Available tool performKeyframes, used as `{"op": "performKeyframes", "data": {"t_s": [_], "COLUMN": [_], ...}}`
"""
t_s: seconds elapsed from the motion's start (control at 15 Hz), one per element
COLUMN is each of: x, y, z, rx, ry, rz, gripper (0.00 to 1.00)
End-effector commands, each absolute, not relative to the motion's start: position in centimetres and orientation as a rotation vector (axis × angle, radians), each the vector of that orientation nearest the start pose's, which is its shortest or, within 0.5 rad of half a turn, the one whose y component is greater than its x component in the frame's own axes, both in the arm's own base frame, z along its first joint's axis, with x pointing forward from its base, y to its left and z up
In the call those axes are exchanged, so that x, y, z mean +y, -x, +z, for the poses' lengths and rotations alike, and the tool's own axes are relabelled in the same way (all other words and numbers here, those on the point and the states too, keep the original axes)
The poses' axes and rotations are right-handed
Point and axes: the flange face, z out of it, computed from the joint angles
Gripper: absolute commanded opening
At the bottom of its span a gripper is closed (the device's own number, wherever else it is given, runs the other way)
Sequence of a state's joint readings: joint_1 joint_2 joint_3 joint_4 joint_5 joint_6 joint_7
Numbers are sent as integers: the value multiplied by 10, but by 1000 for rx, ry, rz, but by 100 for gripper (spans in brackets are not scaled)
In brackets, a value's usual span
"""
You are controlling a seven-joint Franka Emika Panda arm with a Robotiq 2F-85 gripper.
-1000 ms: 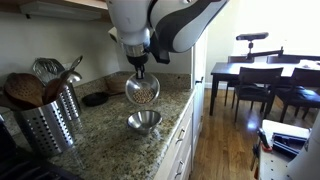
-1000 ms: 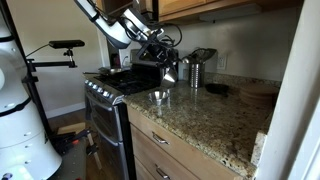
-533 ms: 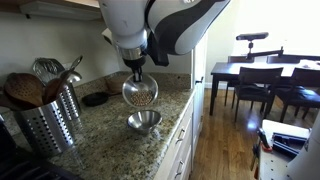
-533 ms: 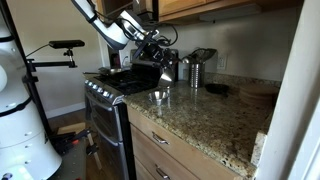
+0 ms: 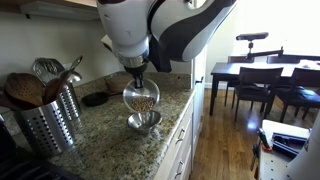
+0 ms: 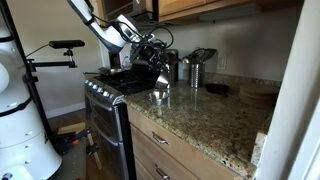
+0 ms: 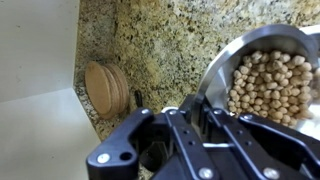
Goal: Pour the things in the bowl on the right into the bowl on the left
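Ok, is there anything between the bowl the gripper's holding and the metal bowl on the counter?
Nothing visible. The gripper holds the bowl of chickpeas just above the metal bowl, with nothing between them. The utensil holder stands off to the side.

Tilted chickpea-filled bowl (image 5: 141, 97) hovers over steel bowl (image 5: 144, 122).

No readable text in any view, no label, brand or number legible on the held bowl (image 5: 141, 97), the lower bowl (image 5: 145, 122), the utensil holder (image 5: 50, 125), the stove (image 6: 105, 95)
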State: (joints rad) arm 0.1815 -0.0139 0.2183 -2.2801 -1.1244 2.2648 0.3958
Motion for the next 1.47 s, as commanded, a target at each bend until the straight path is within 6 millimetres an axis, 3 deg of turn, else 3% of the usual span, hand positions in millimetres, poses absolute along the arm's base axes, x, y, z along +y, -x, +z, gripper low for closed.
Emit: {"op": "performKeyframes", "data": {"t_s": [0.0, 1.4], "x": [181, 202], "y": [-480, -463], "z": [372, 362], "rx": [827, 774], "ry": [-2088, -1920], "rz": [434, 482], "gripper": [2, 2]}}
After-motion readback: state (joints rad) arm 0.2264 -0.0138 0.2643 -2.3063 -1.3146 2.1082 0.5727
